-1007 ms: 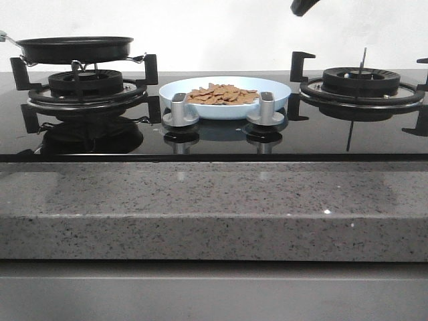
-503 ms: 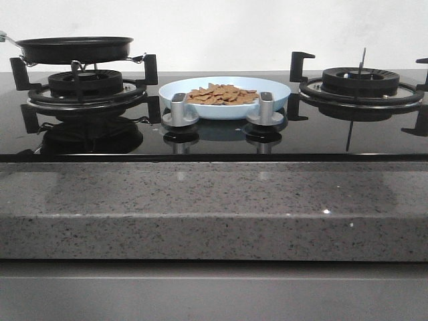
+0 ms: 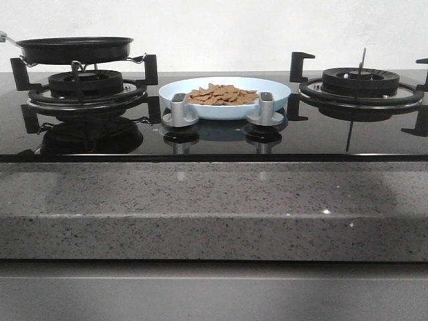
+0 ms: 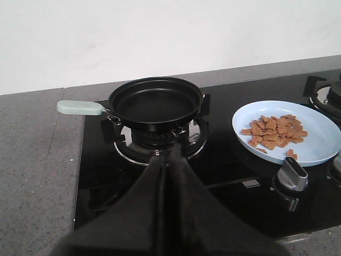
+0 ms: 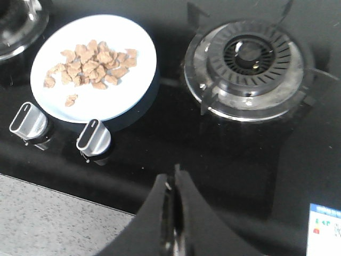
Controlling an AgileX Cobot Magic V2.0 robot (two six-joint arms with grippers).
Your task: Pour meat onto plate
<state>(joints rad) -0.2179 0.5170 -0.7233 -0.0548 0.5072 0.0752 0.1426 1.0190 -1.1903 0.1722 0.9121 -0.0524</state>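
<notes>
the plate (image 3: pixel 225 97) sits in the middle of the black glass stove top (image 3: pixel 214 137), between the two burners. the meat (image 3: pixel 223 94) lies in a low heap inside the plate (one or two small bits lie apart from the heap, near the rim, as the wrist views show). two silver knobs (image 3: pixel 180 110) stand just in front of the plate.

the black frying pan (image 3: pixel 75 49) rests on the left burner (image 3: pixel 85 85). inside, it shows only its dark bottom. its pale green handle (image 4: pixel 80 108) sticks out to the side.

the right burner (image 3: pixel 361 81) has nothing on it.

the left gripper (image 4: pixel 168 154) has its fingers pressed together, holding nothing, near the pan. the right gripper (image 5: pixel 173 184) is also pressed together with nothing in it, above the stove top.

the stove sits in a grey speckled table (image 3: pixel 214 207).
</notes>
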